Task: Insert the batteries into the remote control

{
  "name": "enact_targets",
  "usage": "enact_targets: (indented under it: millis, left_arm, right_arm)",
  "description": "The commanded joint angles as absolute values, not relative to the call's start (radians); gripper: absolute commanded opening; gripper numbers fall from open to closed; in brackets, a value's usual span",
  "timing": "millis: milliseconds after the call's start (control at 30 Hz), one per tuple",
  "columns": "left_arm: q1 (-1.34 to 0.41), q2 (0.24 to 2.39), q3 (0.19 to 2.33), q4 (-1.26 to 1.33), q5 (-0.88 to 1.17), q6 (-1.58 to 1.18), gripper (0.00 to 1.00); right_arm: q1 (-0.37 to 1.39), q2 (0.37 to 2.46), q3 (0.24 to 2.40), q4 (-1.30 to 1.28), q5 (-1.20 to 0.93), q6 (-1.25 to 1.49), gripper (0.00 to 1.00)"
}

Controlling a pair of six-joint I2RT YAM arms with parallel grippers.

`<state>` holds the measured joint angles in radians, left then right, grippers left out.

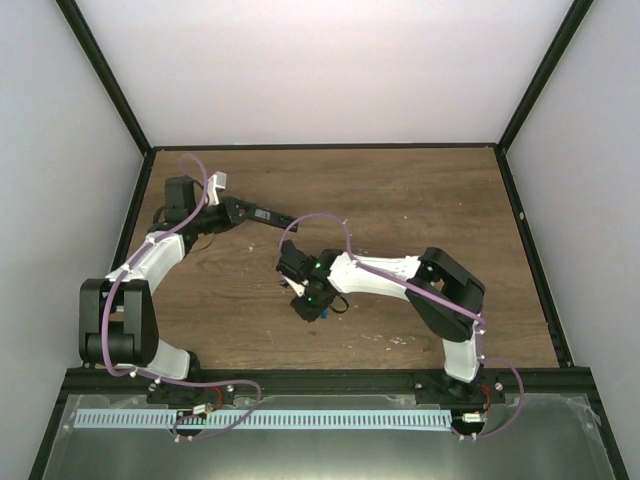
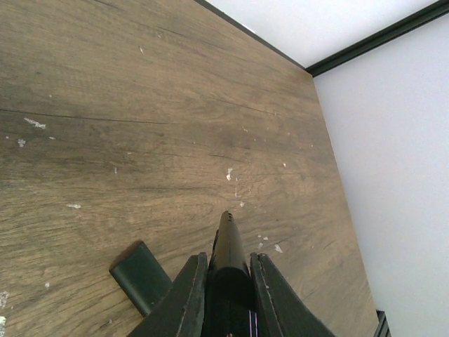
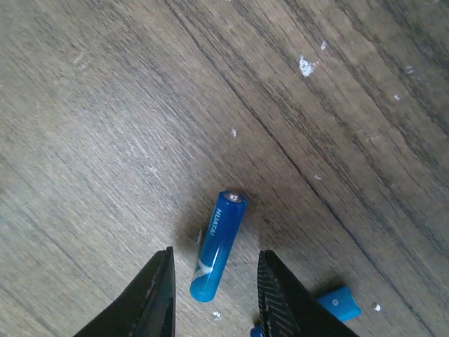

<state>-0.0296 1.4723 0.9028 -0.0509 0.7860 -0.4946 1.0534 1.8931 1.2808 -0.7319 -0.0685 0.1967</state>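
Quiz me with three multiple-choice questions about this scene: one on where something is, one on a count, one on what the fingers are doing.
1. Where is the remote control?
A. lying loose, untouched
B. clamped between the left fingers
C. standing on end by itself

2. How many blue batteries appear in the right wrist view?
A. two
B. one
C. four

3. How do the right fingers stand?
A. shut on a battery
B. shut on nothing
C. open, one either side of a battery lying on the table

Answers:
1 B: the left wrist view shows both fingers pressed against the black bar.
2 A: one lies between the fingers, another sits at the lower right.
3 C: a gap shows between the battery and each finger.
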Motion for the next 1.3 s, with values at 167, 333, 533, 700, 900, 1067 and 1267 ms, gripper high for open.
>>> enact_targets:
  millis: [167,333,533,700,900,1067,1267]
  left_arm:
    - [-0.036,1.454,0.899,-0.046,0.779,-0.499,0.0]
    - [-0.037,1.452,0.901,-0.046,0.777,-0.498,0.0]
    - [-0.038,1.451,0.904,-0.049,0.778,-0.498,0.0]
    - [-0.037,1.45,0.899,-0.046,0.781,-0.502,0.0]
    - [-0.038,1.444,0.893,-0.04,0.782,-0.511,0.0]
    - [-0.038,1.445,0.892,-0.038,0.784,-0.513,0.0]
    - [-0.038,1.445,0.892,-0.034,0.79,-0.515,0.0]
  right_arm:
    - [1.055,1.944,1.355,-0.713,-0.046,0.174,0.25]
    - [1.055,1.964,1.363,-0.72,-0.043,0.159,0.25]
    - [1.054,1.973,1.361,-0.723,-0.042,0.155,0.24]
    - [1.055,1.987,1.364,-0.724,-0.049,0.148,0.2]
    - [1.055,1.993,1.366,-0.744,-0.035,0.134,0.17]
    - [1.054,1.992,1.364,-0.76,-0.025,0.131,0.13]
    - [1.051,1.975,1.332,-0.751,-0.016,0.131,0.07]
